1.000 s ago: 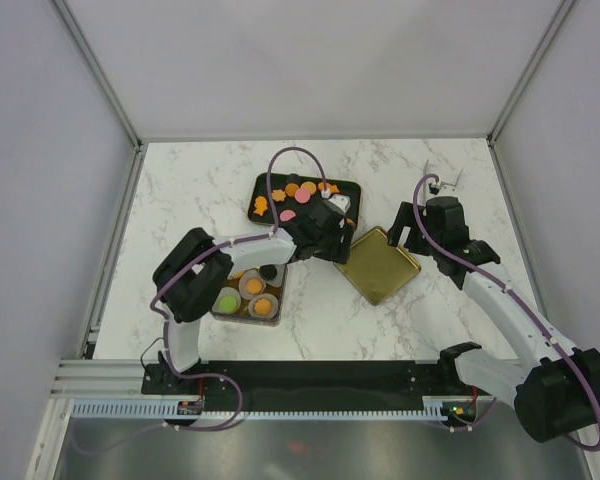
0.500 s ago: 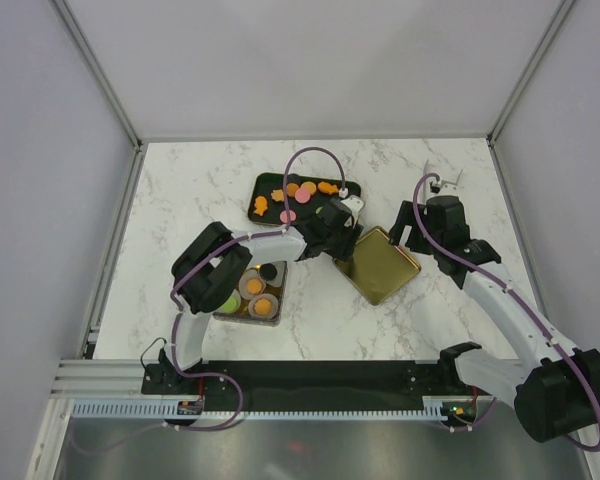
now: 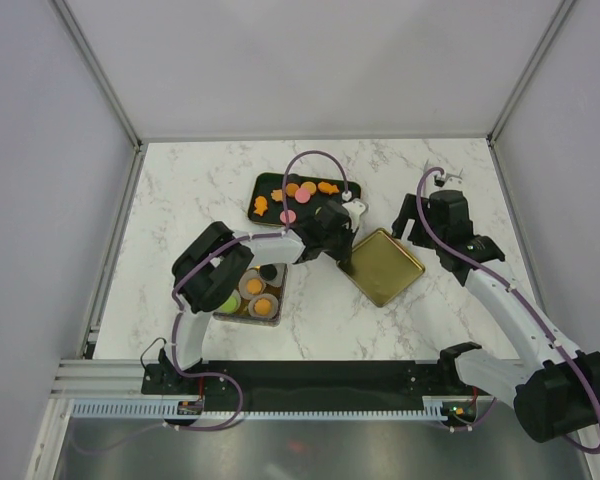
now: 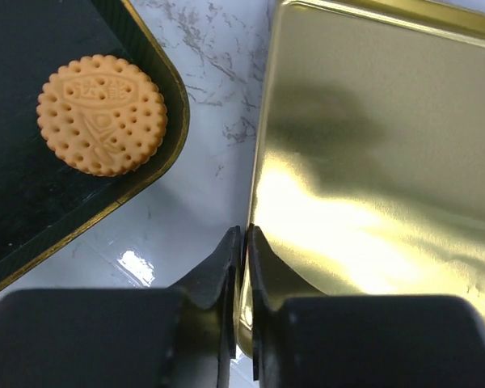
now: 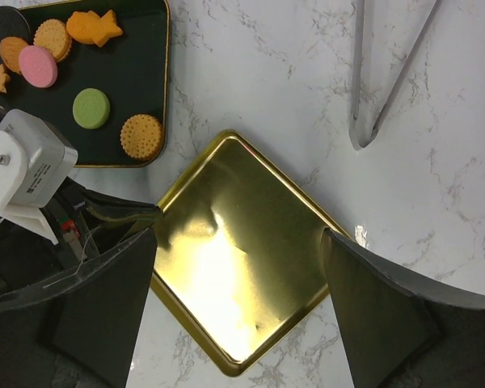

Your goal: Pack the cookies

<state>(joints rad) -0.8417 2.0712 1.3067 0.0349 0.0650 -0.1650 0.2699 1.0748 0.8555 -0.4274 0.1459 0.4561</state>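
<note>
The cookies (image 3: 302, 190) lie on a black tray (image 3: 263, 182) at the back centre: orange, pink and green rounds and orange stars. The left wrist view shows one round orange cookie (image 4: 102, 114) on the tray's corner (image 4: 32, 234). In the right wrist view a pink cookie (image 5: 38, 65), a green cookie (image 5: 91, 107) and an orange cookie (image 5: 141, 137) lie on the tray (image 5: 137, 65). A gold tin lid (image 3: 385, 268) lies right of it. My left gripper (image 4: 244, 242) is shut on the lid's left rim (image 4: 259, 162). My right gripper (image 5: 238, 234) hangs open above the lid (image 5: 234, 267).
A box (image 3: 276, 312) holding paper cups with cookies sits at the front left, under my left arm. Metal tongs (image 5: 388, 73) lie on the marble behind the lid, near the back right. Grey walls enclose the table on three sides.
My left gripper moved down a little at the gold lid's edge and closed on its rim. The lid shifted slightly. My right gripper drew back a little.
</note>
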